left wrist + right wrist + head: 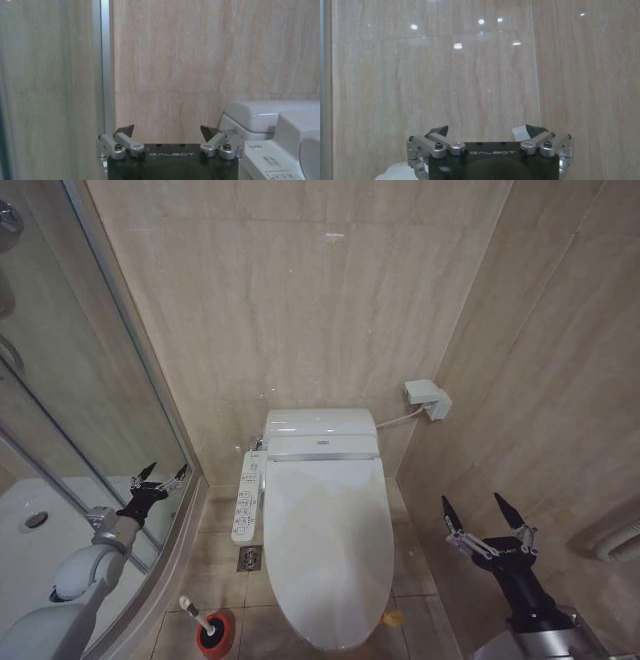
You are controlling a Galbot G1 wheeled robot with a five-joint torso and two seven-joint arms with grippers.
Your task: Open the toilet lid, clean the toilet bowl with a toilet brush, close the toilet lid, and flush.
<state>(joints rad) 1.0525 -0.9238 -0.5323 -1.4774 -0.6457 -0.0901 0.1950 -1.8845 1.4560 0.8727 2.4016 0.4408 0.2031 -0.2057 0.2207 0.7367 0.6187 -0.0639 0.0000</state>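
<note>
The red cup holder (215, 632) is standing on the tiled floor (415, 565) near the front left corner of the toilet, and the toilet brush (197, 613) is sitting in it, its thin white handle leaning up and away to the left. The toilet lid (327, 548) is lying shut over the toilet bowl, so the bowl itself is hidden. The lid is showing as a large glossy white oval with faint brownish marks on its surface. A small yellow piece (394, 618) is lying at its front right edge. The long white control panel (247, 496) is running along the left side of the toilet, and a drain cover (250, 557) is sitting in the floor just beside it.

The left gripper (160, 476) is hanging beside the glass shower wall (90, 380), with its fingers spread apart and holding nothing. The right gripper (488, 518) is waiting near the right wall, also spread wide and empty.

The left wrist view is showing the white tank (265, 116) and a corner of the control panel past the left gripper (167, 131). The right wrist view is showing the right gripper (487, 130) facing the beige wall tiles (470, 75).
</note>
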